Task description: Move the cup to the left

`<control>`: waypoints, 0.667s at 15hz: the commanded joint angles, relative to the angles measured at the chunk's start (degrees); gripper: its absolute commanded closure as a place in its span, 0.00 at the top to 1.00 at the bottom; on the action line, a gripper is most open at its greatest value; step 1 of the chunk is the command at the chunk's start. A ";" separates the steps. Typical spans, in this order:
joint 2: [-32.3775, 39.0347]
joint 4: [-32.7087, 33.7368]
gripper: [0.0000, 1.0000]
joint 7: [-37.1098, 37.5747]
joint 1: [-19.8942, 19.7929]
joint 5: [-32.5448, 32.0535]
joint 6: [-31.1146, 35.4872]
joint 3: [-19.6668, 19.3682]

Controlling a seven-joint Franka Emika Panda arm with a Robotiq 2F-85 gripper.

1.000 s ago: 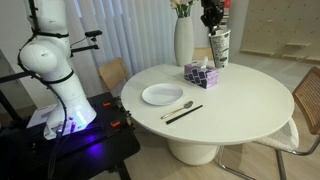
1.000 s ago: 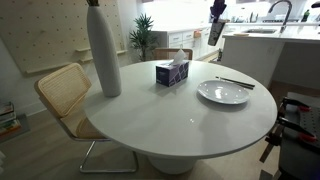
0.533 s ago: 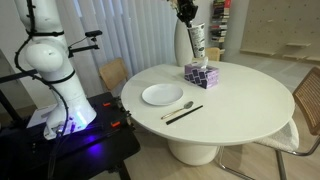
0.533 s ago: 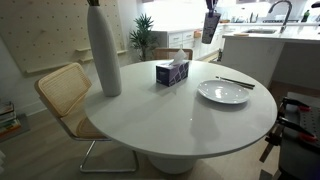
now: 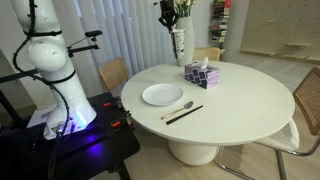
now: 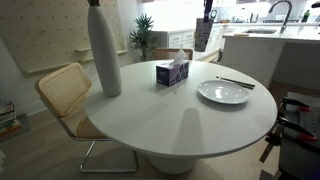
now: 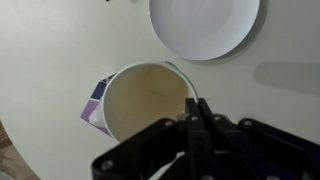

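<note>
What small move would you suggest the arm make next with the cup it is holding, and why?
Probably shift it left at this height before lowering. The pincer grips the cup by its rim, well above the table, and the wrist view shows the plate close beside it, so a straight descent could land on the plate's edge.

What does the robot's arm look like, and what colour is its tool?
The arm is shiny white and built from fat, rounded pieces stacked like big elbows, with dark bands at the joints. Thin black cables hang beside it, and a purple-blue light glows at its base. The tool on the end is all black and blocky, with narrow fingers.
</note>
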 commanded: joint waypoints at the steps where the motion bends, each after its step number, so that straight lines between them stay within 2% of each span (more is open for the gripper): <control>1: -6.27 -6.22 0.01 -9.30 0.60 1.61 -1.69 0.99; 4: -9.84 -10.17 0.01 -13.47 1.53 0.81 -1.24 1.13; 10: -9.01 -11.24 0.01 -11.35 3.58 -0.95 0.57 1.58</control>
